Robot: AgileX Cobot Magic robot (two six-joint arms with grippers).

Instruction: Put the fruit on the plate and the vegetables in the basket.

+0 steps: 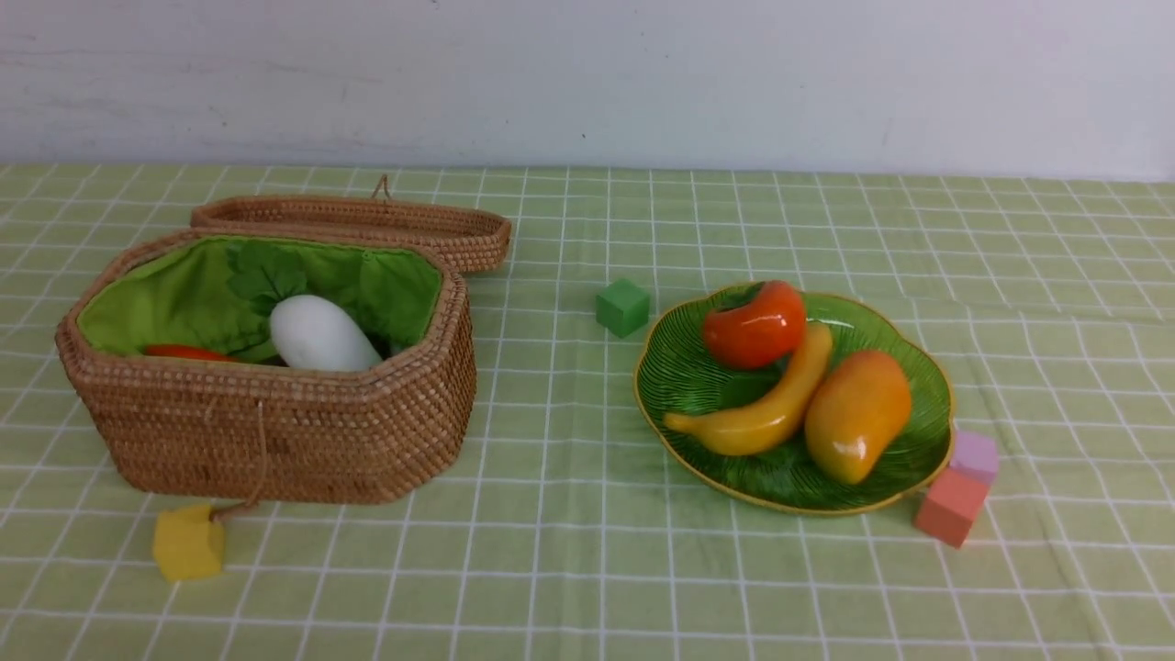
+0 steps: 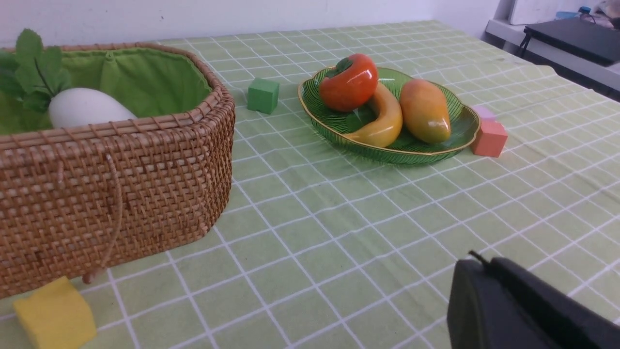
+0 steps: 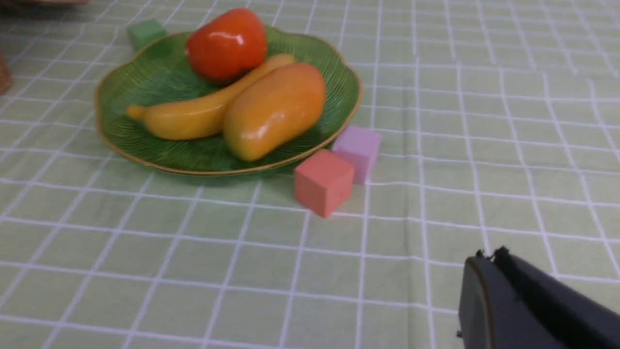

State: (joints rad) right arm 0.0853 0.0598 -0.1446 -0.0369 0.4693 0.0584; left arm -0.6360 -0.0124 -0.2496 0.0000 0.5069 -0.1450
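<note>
The green plate (image 1: 679, 376) at centre right holds the persimmon (image 1: 755, 324), the banana (image 1: 762, 408) and the mango (image 1: 856, 415). The open wicker basket (image 1: 275, 431) at left holds the white radish (image 1: 319, 334) and the carrot (image 1: 188, 352), of which only an orange strip shows. The eggplant is hidden. Neither arm shows in the front view. My left gripper (image 2: 479, 264) is shut and empty over bare cloth, apart from the basket (image 2: 121, 184). My right gripper (image 3: 489, 256) is shut and empty, well apart from the plate (image 3: 160, 72).
The basket lid (image 1: 367, 225) lies behind the basket. A yellow cube (image 1: 188, 543) sits at the basket's front. A green cube (image 1: 622, 307) is beside the plate's far left rim. A red cube (image 1: 950, 507) and a lilac cube (image 1: 975, 456) touch its right rim.
</note>
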